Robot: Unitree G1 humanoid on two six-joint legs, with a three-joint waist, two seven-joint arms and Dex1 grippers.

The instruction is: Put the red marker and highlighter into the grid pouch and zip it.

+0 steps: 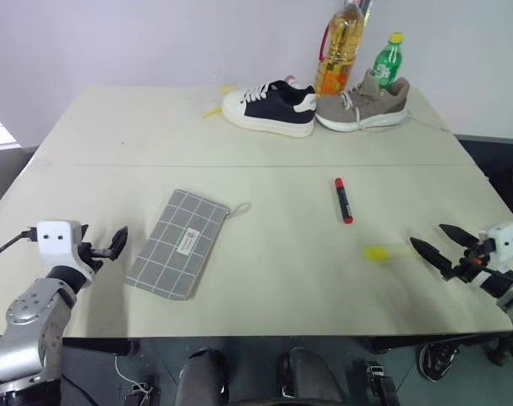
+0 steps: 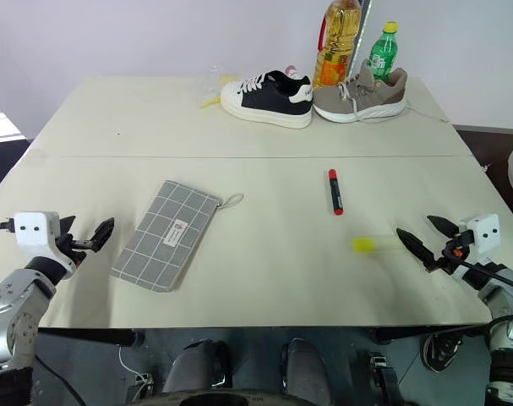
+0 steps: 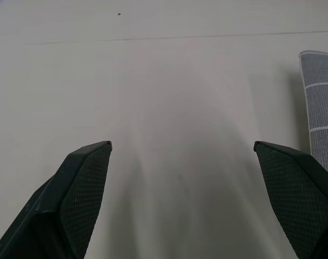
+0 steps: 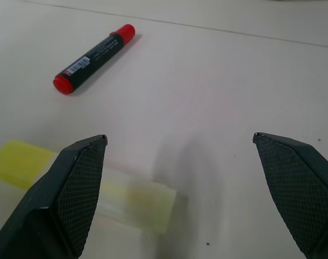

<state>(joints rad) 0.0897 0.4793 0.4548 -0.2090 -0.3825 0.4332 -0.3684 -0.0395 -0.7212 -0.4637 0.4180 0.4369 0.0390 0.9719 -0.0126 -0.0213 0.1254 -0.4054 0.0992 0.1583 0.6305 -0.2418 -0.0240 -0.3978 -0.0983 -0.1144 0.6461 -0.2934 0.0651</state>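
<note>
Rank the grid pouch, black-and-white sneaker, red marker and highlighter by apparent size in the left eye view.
1. grid pouch
2. black-and-white sneaker, though it lies farther away
3. red marker and highlighter: too alike to rank.

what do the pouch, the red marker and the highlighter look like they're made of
Grid pouch: seemingly woven fabric, matte grey with thin white grid lines; the weave shows in the left wrist view.
Red marker: probably plastic, smooth and slightly glossy, with a printed black band.
Highlighter: likely plastic, bright yellow with a paler translucent end.
</note>
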